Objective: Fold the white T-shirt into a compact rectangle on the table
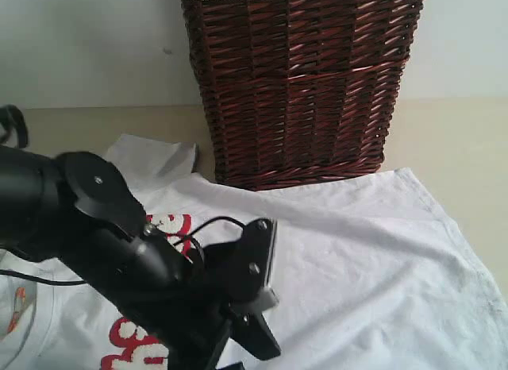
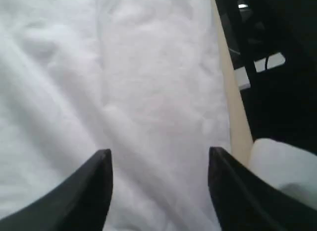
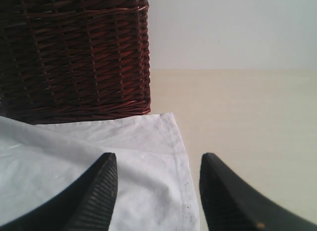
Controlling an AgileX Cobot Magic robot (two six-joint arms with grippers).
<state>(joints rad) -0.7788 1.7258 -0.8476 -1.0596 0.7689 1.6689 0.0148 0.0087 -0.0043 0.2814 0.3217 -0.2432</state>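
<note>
White T-shirt (image 1: 357, 259) spread on the desk (image 1: 444, 132).
Wicker basket (image 1: 298, 84) at its 12 o'clock; left pincer (image 2: 158, 154) and right pincer (image 3: 157, 156) gape apart, empty.

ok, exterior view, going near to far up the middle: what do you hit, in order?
left arm → white T-shirt → wicker basket → wall
</note>
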